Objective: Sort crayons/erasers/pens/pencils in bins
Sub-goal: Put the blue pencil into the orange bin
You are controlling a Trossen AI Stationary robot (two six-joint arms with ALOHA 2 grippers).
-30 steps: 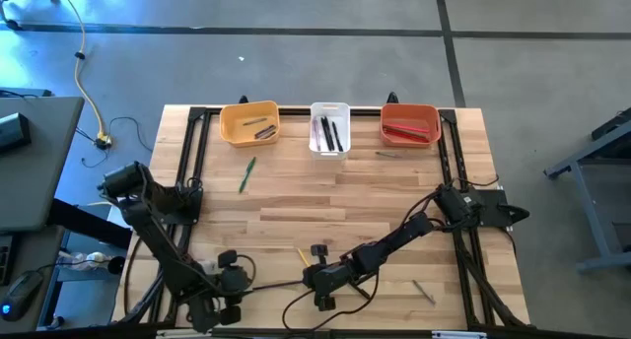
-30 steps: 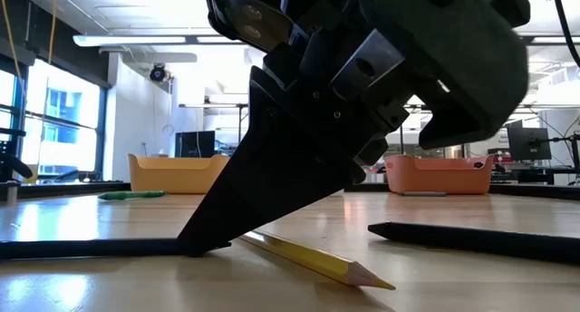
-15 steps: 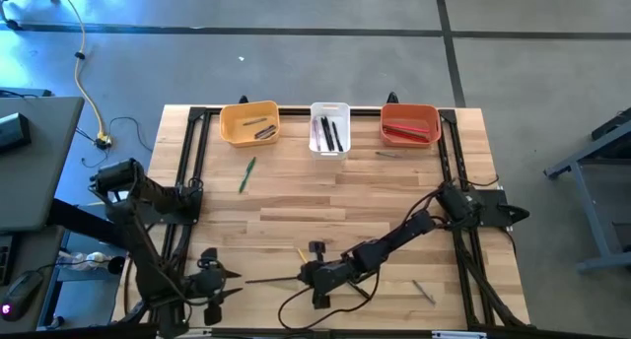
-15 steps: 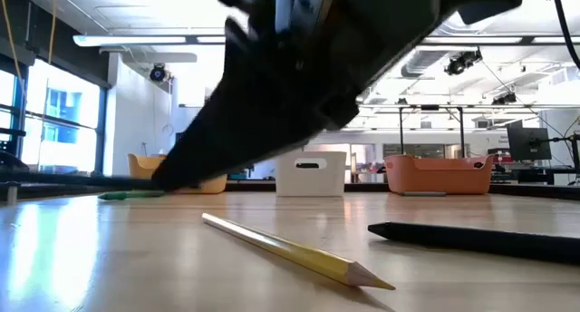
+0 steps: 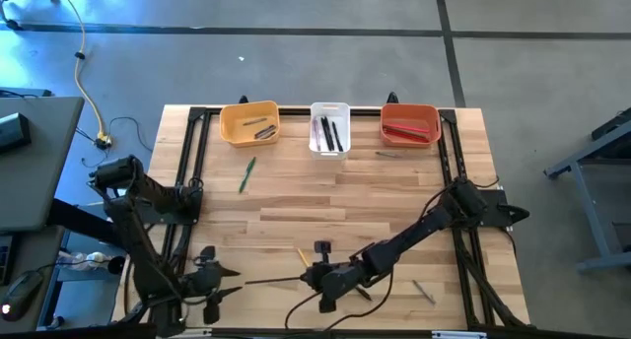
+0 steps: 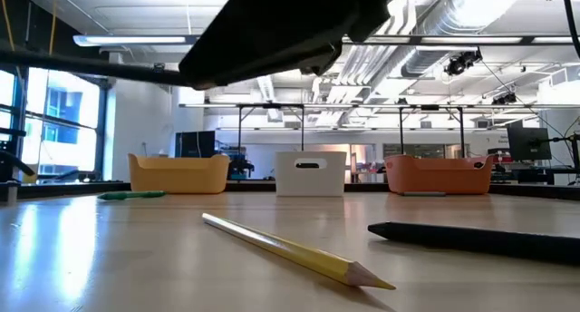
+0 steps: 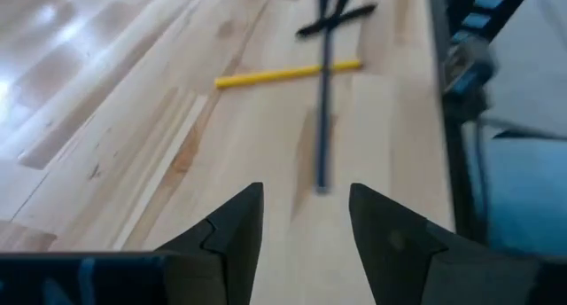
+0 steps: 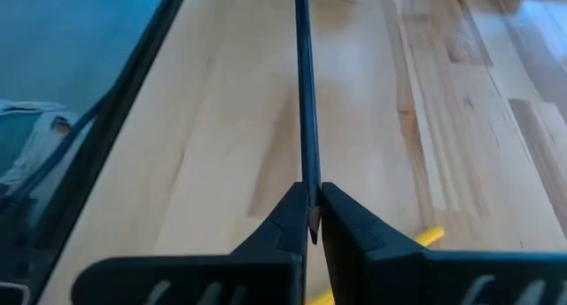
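Note:
My right gripper [image 5: 317, 278] hovers over the table's near middle, shut on a black pencil [image 5: 271, 279] that sticks out toward the left. In the low view that pencil [image 6: 91, 65] floats high above the wood. A yellow pencil [image 5: 303, 254] [image 6: 290, 248] lies flat just beyond it. My left gripper [image 7: 306, 221] is open near the table's near-left corner [image 5: 212, 280], facing the pencil's free end without touching. A green pen [image 5: 246, 173] lies in front of the yellow-orange bin [image 5: 249, 122]. The white bin [image 5: 330, 127] and red-orange bin [image 5: 409, 122] stand at the far edge. My right gripper pinches the black pencil at one end [image 8: 308, 194] between its two fingers. The fingers slant down from the table's right, and the pencil sticks out at an angle to them toward the left. It is lifted clear of the table, roughly level.
A black stick [image 6: 480, 239] lies on the wood to the right in the low view. A small dark piece [image 5: 320, 247] and a short grey stick [image 5: 424, 292] lie near the right gripper. Black rails [image 5: 192, 162] run along both table sides. The middle boards are bare.
My right gripper, with its fingers down at the table a second ago, has risen and carried the black pencil up off the wood. The pencil now hangs level in the air. My left gripper has drawn back a little toward the table's left edge.

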